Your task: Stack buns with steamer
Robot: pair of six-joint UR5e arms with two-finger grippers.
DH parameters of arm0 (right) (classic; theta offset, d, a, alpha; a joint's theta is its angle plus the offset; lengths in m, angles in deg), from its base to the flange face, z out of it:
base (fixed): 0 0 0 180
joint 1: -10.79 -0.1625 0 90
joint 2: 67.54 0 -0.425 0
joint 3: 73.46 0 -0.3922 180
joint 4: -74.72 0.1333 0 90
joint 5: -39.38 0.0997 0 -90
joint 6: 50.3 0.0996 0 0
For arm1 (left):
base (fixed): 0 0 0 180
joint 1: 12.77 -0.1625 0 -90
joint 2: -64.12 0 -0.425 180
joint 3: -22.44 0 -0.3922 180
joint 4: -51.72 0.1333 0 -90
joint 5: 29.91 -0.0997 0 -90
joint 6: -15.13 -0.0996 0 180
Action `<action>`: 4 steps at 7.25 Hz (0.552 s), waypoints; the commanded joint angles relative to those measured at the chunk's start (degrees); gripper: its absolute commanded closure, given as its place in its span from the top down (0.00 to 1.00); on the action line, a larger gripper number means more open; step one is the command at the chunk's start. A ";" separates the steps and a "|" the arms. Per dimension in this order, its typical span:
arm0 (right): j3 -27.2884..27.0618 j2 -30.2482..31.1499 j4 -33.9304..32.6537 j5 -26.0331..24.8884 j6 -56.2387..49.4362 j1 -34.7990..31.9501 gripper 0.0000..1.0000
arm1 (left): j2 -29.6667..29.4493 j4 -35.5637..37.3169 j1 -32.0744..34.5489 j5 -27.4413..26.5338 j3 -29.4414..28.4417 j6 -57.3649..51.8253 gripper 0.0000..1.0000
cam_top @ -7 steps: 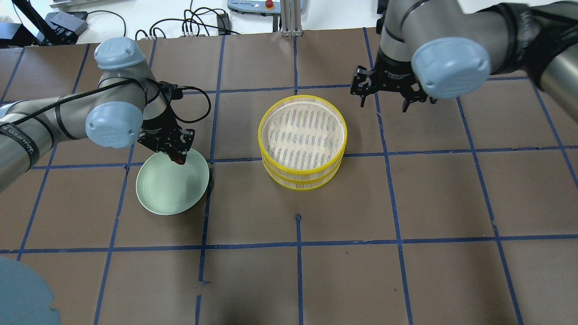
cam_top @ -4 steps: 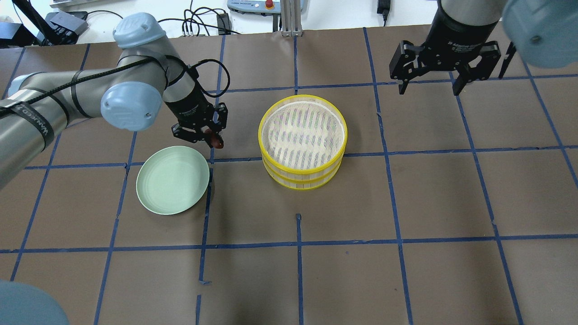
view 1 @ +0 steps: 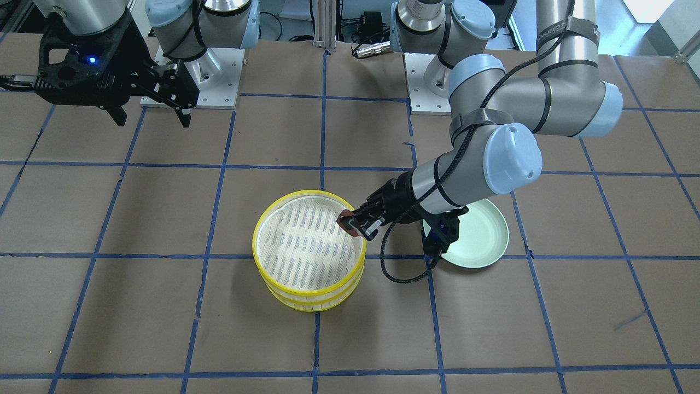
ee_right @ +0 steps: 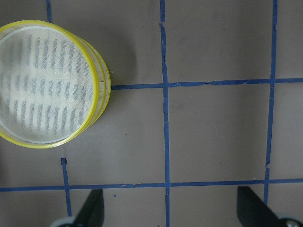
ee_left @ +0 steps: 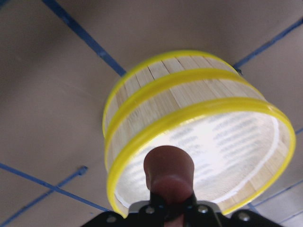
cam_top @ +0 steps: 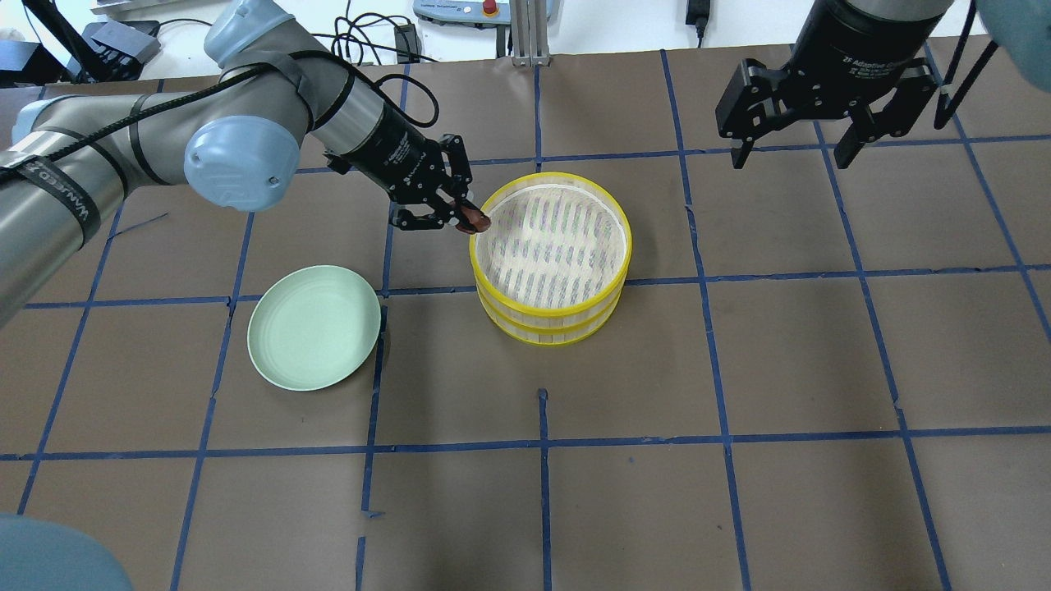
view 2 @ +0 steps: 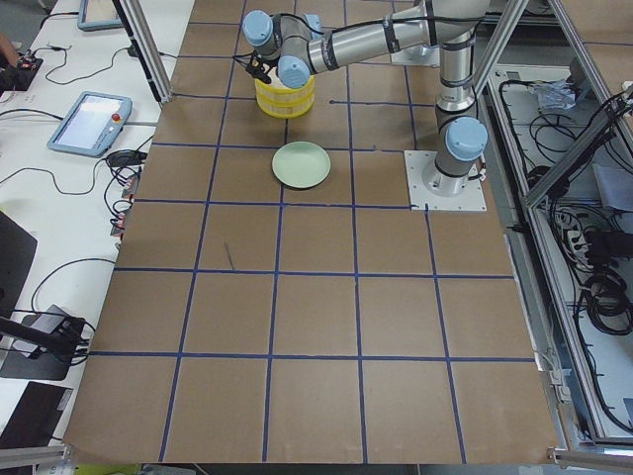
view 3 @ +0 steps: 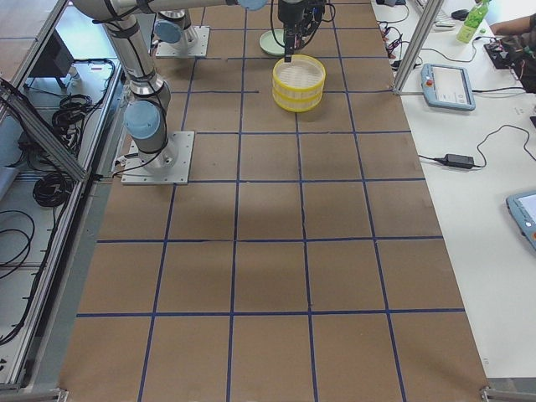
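Brown-paper bench (cam_top: 739, 369) with a blue tape grid (cam_top: 542, 443); cables and a teach pendant sit past the far edge.

Left fingers (cam_top: 450, 220) are clamped on the reddish-brown bun (cam_top: 475, 220); its glossy rounded end sticks out past the tips. The bun is in the air at the steamer (cam_top: 548, 325) top rim, on the robot's left side of it. Overhead, it overlaps the yellow rim band and just reaches the liner; cannot tell if it touches the rim. The left wrist view shows the same: bun at bottom centre, near rim directly behind it and white striped liner beyond. The left wrist is angled toward the steamer; a black cable (view 1: 396, 273) loops down from it and back up.

The steamer is two stacked bamboo tiers with yellow bands, standing upright near bench centre. The pale green plate (cam_top: 314, 338) lies flat on the bench, well apart from the steamer on the robot's left, on the near side of the left arm.

Right fingers (cam_top: 740, 146) are spread wide with nothing between them; they are held high over the far right squares, well clear of the steamer. The right wrist view looks straight down, with the steamer in its upper left corner and both finger tips at the bottom edge.
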 commanded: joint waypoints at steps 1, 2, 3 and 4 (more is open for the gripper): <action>-0.11 -0.16 0.01 0.05 -1.28 0.18 1.00 | -3.50 9.46 4.35 2.55 -0.06 9.30 0.00; -0.11 -0.16 0.09 0.05 -1.28 0.26 1.00 | -3.78 10.82 4.46 2.28 0.03 9.33 0.01; -0.37 -0.08 0.18 -0.04 -1.28 0.35 1.00 | -3.87 10.83 4.46 2.11 0.37 8.72 0.11; -0.81 0.18 0.01 0.05 -1.28 0.44 1.00 | -3.95 10.83 4.46 2.02 0.38 8.54 0.30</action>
